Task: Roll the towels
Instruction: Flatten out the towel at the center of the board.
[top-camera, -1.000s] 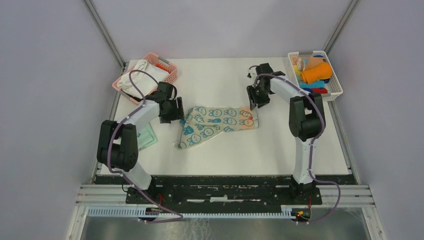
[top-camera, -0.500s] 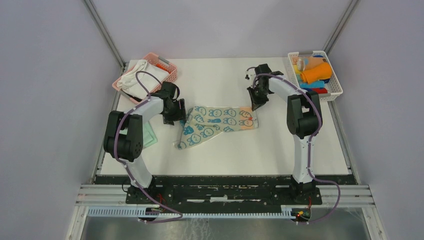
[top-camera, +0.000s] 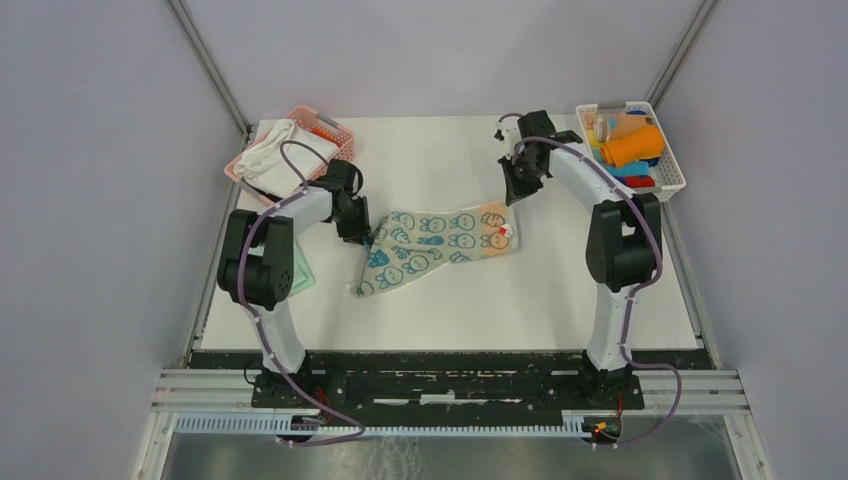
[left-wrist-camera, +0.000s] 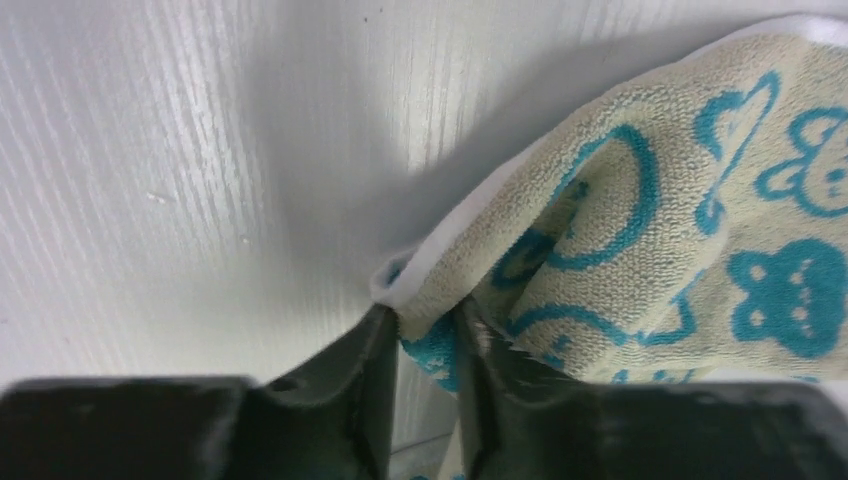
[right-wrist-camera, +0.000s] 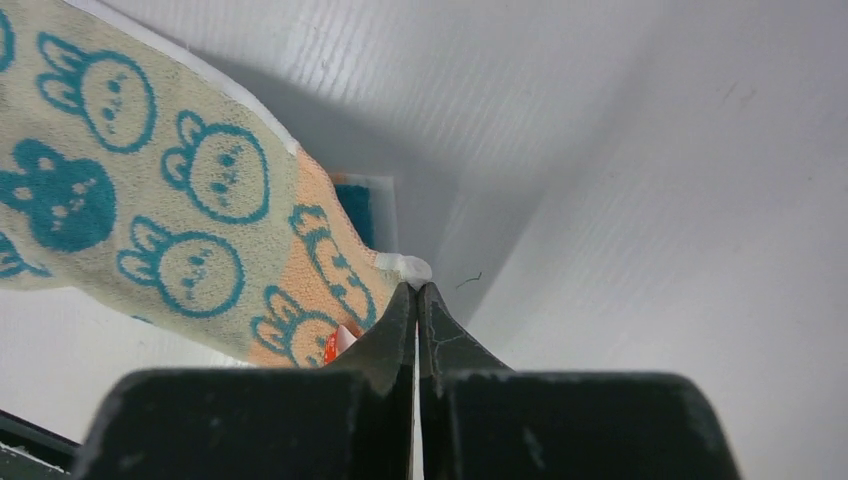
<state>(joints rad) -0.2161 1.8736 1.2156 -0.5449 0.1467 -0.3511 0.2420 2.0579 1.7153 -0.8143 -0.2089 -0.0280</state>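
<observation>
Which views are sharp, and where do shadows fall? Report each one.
Top external: even, soft light, everything sharp, only faint shadows beside the bunny towel. Left wrist: terry loops crisp, left gripper dark and blurred, a broad shadow on the table under the raised edge. Right wrist: print sharp, right gripper soft-edged, shadow beneath the lifted corner.

Near tabletop (top-camera: 520, 300) open — pink basket (top-camera: 345, 140), white basket (top-camera: 676, 175) block far corners.

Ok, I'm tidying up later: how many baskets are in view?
2: a pink basket at the far left corner, a white basket at the far right corner. None seems hidden.
</observation>
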